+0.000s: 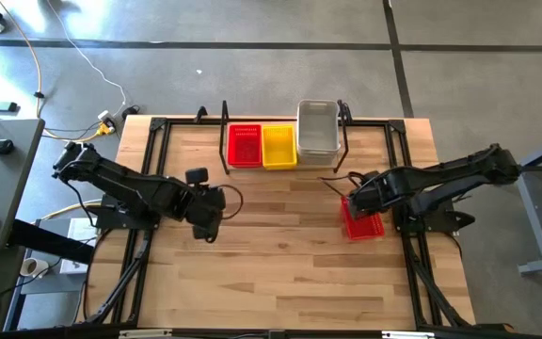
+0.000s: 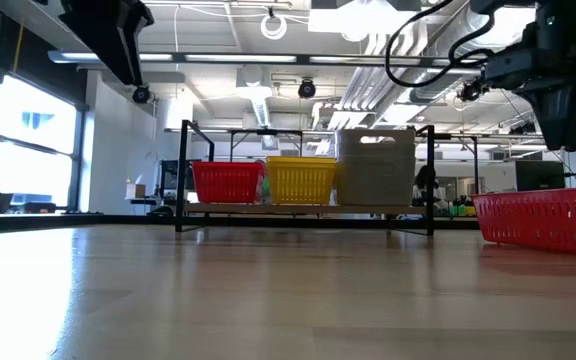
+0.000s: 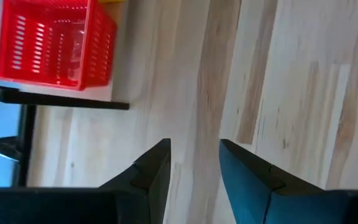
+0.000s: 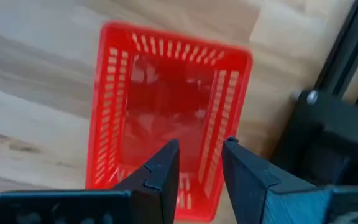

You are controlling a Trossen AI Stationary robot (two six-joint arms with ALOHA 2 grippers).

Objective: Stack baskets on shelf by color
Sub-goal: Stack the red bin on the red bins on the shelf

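Hovering above a red basket that is sitting on the desk near its right edge, the right tool is pointing down into the basket with its fingers parted by a narrow gap and gripping nothing; in the low view the tool is hanging clear above the basket's rim. The left tool is waiting over bare wood on the desk's left half, its fingers also narrowly apart and empty. Along the desk's far edge the black wire shelf is carrying three stacks side by side: red baskets on the left, yellow baskets touching them in the middle, and a taller stack of grey-white baskets on the right. The red shelf stack is also showing in the left wrist view.
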